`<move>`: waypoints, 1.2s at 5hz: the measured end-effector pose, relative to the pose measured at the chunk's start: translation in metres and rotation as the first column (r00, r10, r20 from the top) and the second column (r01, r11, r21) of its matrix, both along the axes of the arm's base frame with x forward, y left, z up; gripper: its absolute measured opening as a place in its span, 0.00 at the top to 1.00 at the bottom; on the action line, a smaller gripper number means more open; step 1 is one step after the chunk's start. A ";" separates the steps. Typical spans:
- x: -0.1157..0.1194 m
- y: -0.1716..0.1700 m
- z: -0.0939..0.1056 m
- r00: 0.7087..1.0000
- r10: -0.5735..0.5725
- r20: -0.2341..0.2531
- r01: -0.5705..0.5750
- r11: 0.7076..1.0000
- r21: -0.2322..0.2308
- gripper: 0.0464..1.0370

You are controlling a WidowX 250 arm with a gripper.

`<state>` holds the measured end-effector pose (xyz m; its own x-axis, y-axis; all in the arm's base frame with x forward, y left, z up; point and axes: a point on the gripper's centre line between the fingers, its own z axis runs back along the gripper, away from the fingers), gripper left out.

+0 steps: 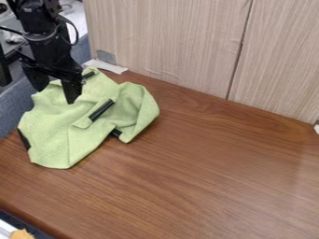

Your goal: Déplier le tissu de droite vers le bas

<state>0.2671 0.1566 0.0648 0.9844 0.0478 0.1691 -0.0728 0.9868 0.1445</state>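
My black gripper (55,95) hangs at the upper left, over the back-left part of the green cloth (65,132). It is open, its two fingers spread apart, and whether the tips touch the fabric I cannot tell. Crumpled and folded, the cloth lies on the left side of the wooden table. Its right part is bunched into a raised fold (140,107). Black strips show on it: one slanting near the middle (101,110), one partly tucked under the lower right fold, one at the left edge and one near the back.
The brown wooden table (218,172) extends to the right and front. Pale wood-grain panels (168,42) stand along its back. A white strip (105,66) lies at the back-left corner. Grey padding (18,105) borders the left side, and an orange-brown item (22,234) shows at the bottom left.
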 end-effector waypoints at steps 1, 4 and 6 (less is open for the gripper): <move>-0.002 -0.002 -0.010 1.000 -0.001 -0.027 0.000 1.000 -0.018 0.04; 0.038 -0.022 -0.061 0.990 -0.098 -0.097 0.094 0.994 -0.054 0.04; 0.052 -0.016 -0.073 0.989 -0.086 -0.119 0.082 0.996 -0.040 0.37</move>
